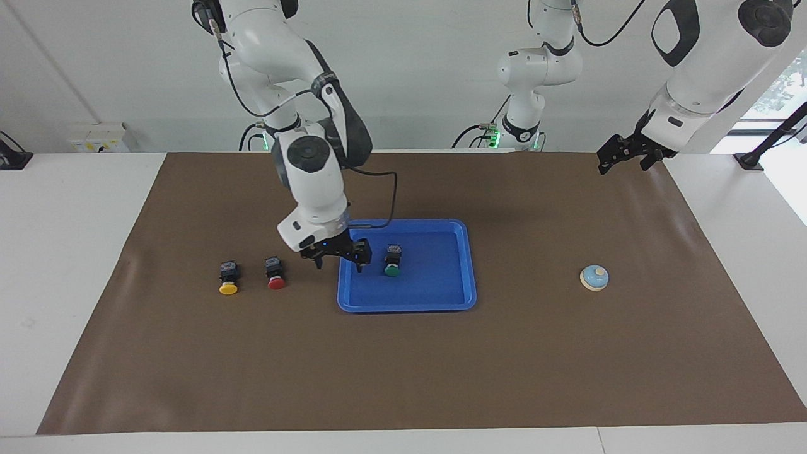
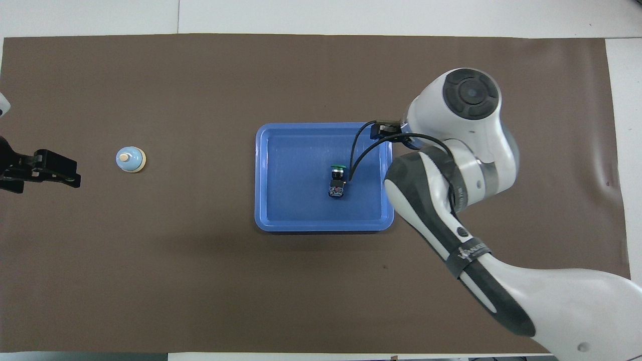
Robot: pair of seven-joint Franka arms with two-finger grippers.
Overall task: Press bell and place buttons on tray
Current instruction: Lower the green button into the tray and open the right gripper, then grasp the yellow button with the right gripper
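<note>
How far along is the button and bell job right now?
Done: the green button lies in the tray. In hand: nothing; the right hand, open, hangs over the tray's edge toward the red button. Left: red and yellow button. The left hand waits, open, away from the bell.

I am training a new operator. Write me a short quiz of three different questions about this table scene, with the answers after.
1. True or false: the green button lies in the blue tray.
2. Which buttons are on the brown mat, not in the tray?
A. red and yellow
B. green and red
C. none
3. Fill in: the right gripper hangs with open jaws over the tray's edge toward the ____ button.

Key:
1. True.
2. A: the red button and the yellow button.
3. Red. The left gripper waits, open, at its own end of the table; the bell stands apart.
</note>
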